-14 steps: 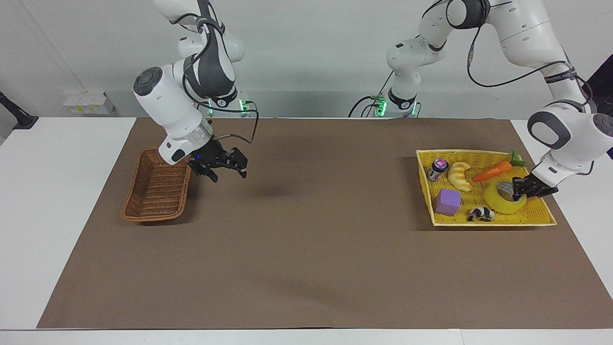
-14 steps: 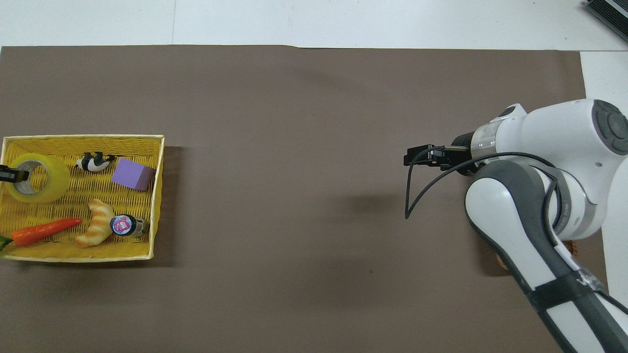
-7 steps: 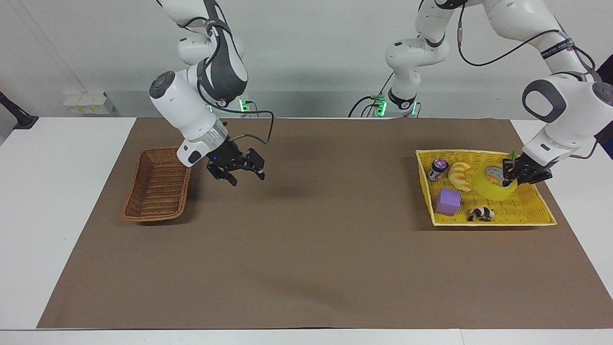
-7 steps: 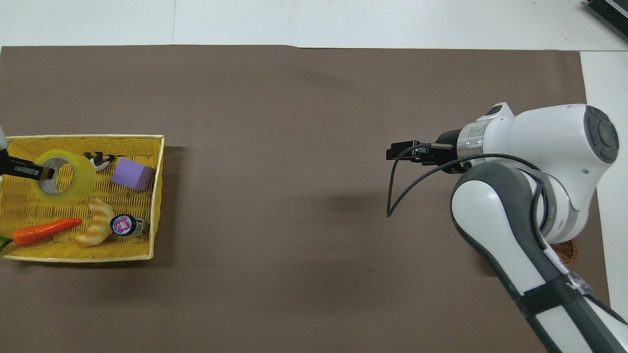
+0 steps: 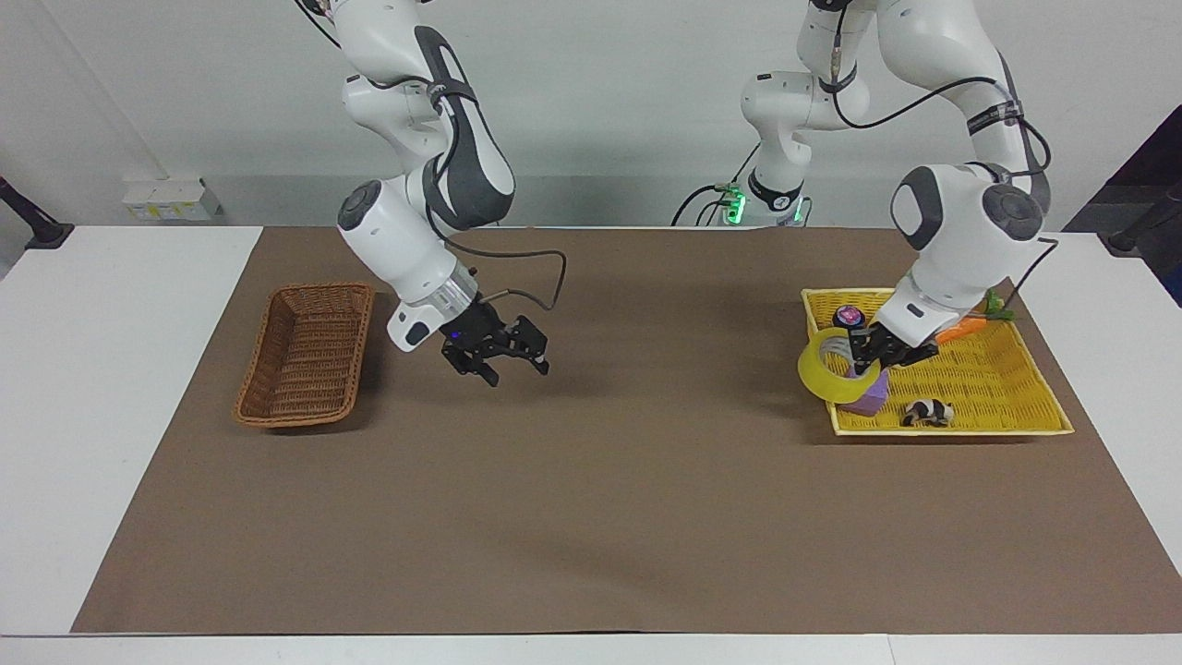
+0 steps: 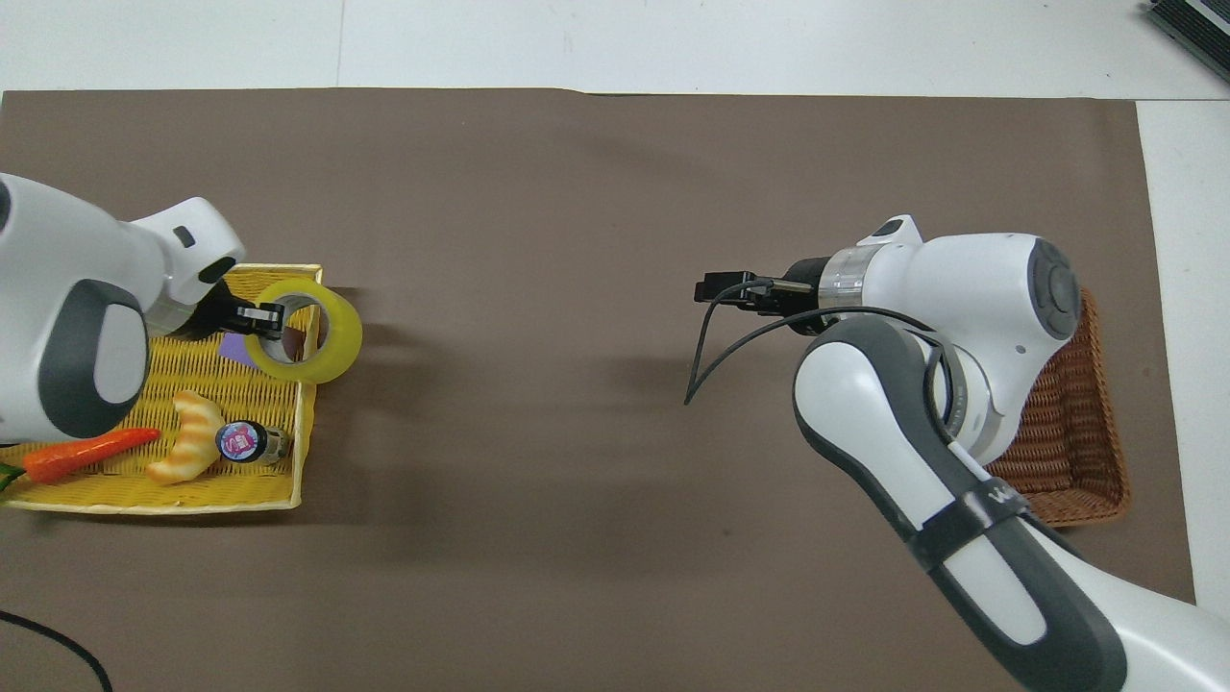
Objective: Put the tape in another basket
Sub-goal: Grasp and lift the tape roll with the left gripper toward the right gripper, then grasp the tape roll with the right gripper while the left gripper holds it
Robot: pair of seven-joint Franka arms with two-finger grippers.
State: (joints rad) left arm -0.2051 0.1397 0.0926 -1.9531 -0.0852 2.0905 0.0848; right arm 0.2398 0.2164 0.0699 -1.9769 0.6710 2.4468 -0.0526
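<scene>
My left gripper (image 5: 865, 356) (image 6: 266, 318) is shut on the rim of the yellow tape roll (image 5: 825, 377) (image 6: 309, 333) and holds it in the air. The roll hangs over the edge of the yellow tray (image 5: 993, 392) (image 6: 192, 485) that faces the table's middle. The brown wicker basket (image 5: 305, 356) (image 6: 1067, 423) lies at the right arm's end of the table and holds nothing. My right gripper (image 5: 496, 358) (image 6: 719, 288) is open and empty, in the air over the brown mat between the basket and the table's middle.
In the yellow tray lie a purple cube (image 5: 870, 399) (image 6: 231, 348), partly covered by the tape, a carrot (image 5: 965, 327) (image 6: 88, 453), a croissant (image 6: 192, 447), a small jar (image 5: 848, 317) (image 6: 245, 442) and a black-and-white toy (image 5: 926, 412).
My left gripper lifted the tape off the tray floor and carried it toward the table's middle, to the tray's edge. My right arm moved toward the middle.
</scene>
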